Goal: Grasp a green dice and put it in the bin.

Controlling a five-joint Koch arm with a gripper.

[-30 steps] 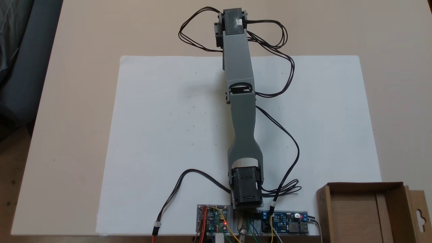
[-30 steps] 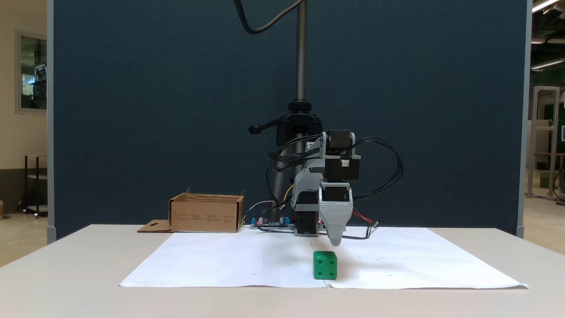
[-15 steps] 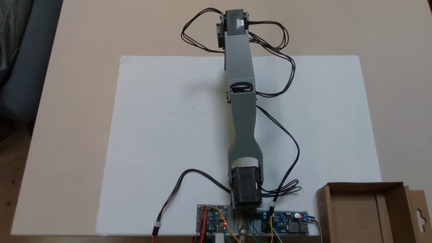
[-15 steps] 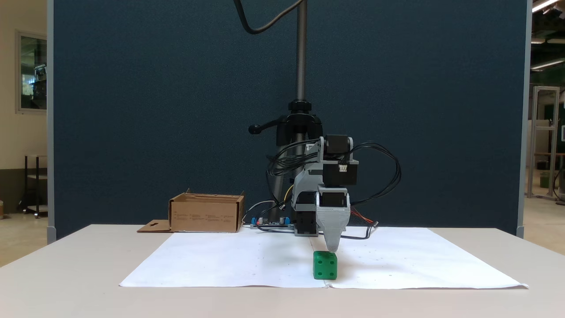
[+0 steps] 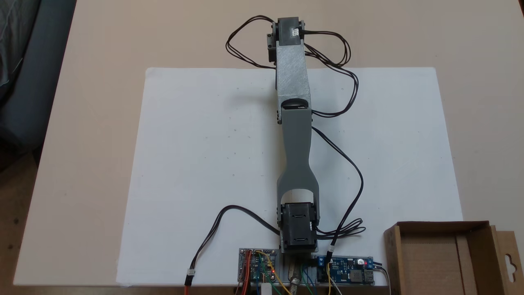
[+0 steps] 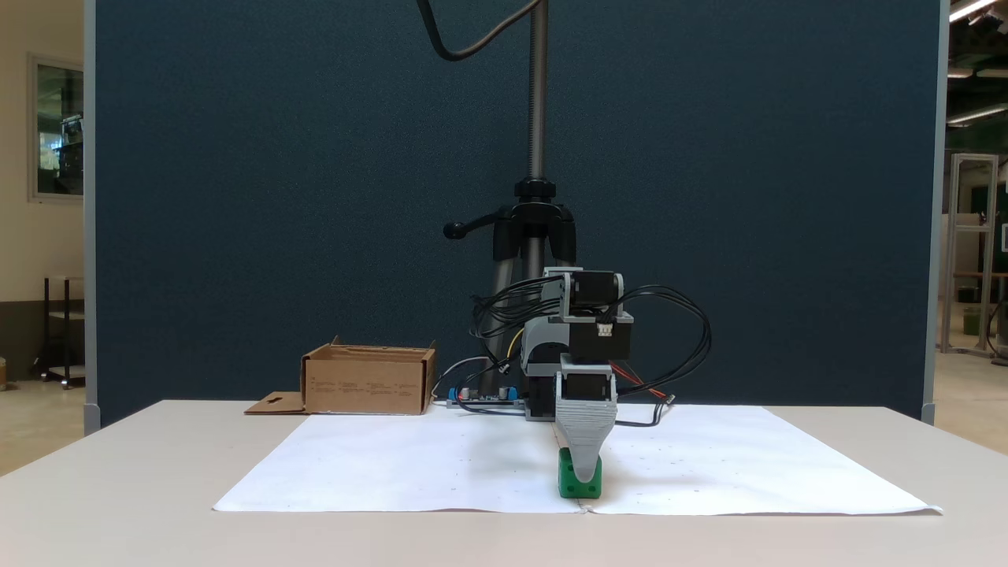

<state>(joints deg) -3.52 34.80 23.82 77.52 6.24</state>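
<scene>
On the paper's [image 6: 394,465] near edge, gripper [image 6: 584,472] overlaps green dice [image 6: 568,482], grip unclear

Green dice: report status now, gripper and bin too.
Gripper down over the green dice, front jaw covering its face; open or shut unclear. Dice on the white paper. Bin apart, far back by the base. Nothing in the way.

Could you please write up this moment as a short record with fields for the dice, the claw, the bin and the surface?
dice: green dice on the white paper, near its front edge
claw: claw lowered in front of the dice; open or shut cannot be told
bin: cardboard bin apart, at the table's back left
surface: beige table
</scene>
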